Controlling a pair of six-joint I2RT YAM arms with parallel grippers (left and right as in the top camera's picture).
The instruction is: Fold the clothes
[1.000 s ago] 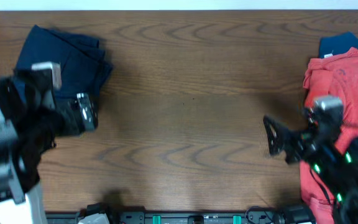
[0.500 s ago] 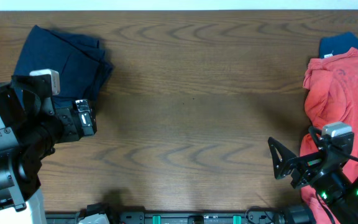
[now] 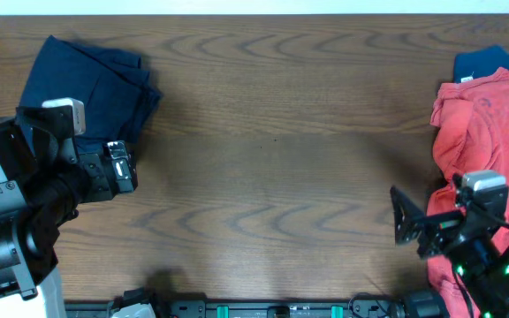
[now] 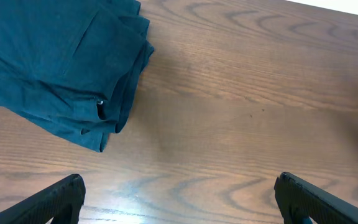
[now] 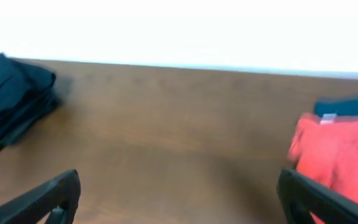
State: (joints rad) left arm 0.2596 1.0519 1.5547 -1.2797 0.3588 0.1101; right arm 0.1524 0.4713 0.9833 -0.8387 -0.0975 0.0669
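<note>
Both pairs of jaws stand spread wide with nothing between them: the left gripper (image 4: pixel 179 190) hangs over bare wood just beside the navy shorts (image 4: pixel 61 68), and the right gripper (image 5: pixel 179 183) hangs at the near right of the table (image 3: pixel 272 132), next to the red shirts (image 3: pixel 493 132). The shorts lie as a compact, layered bundle at the far left corner, edges roughly stacked, which reads like a piece already folded and set aside to keep the middle free. The shirts sit in a loose, rumpled heap at the right edge, with a blue piece (image 3: pixel 489 62) poking out from behind them at the far side; that looks like the pile waiting its turn. Judging by this, the right arm is placed to draw the next garment from the heap onto the open middle. The surface is dark brown wood grain, flat and matte, bare between the two piles. Beyond its far edge the blurred right wrist view shows only a bright white strip (image 5: pixel 179 25), so the room itself cannot be made out.
</note>
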